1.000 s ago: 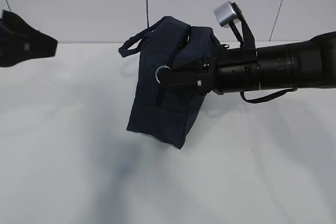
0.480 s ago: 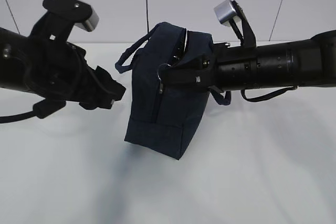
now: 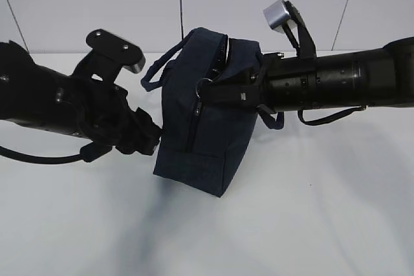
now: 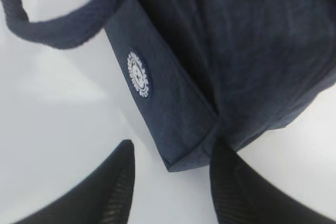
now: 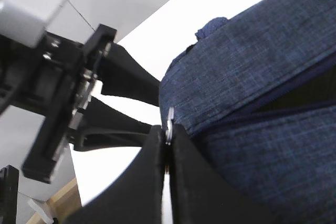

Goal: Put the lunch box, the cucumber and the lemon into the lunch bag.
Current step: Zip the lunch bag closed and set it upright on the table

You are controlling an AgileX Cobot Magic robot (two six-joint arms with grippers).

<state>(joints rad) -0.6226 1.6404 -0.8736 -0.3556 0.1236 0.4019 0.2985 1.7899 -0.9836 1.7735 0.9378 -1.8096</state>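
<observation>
The dark navy lunch bag (image 3: 202,137) stands tilted on the white table, its zipper partly open at the top. My right gripper (image 3: 202,92) reaches in from the right and is shut on the metal ring pull (image 3: 201,84), seen pinched between its tips (image 5: 167,131). My left gripper (image 3: 155,138) is open at the bag's lower left side. In the left wrist view the bag's bottom corner (image 4: 191,156) lies between the spread fingers (image 4: 119,171), below the round white logo (image 4: 139,74). The lunch box, cucumber and lemon are out of view.
One loop handle (image 3: 162,63) sticks out to the bag's upper left, another (image 3: 272,121) hangs under the right arm. A black cable (image 3: 326,118) loops below the right arm. The white table (image 3: 310,211) meets a pale wall behind.
My left arm has come in from the left edge up to the bag's lower left side. The bag has swung a little more upright. The right gripper kept its hold on the ring pull.
</observation>
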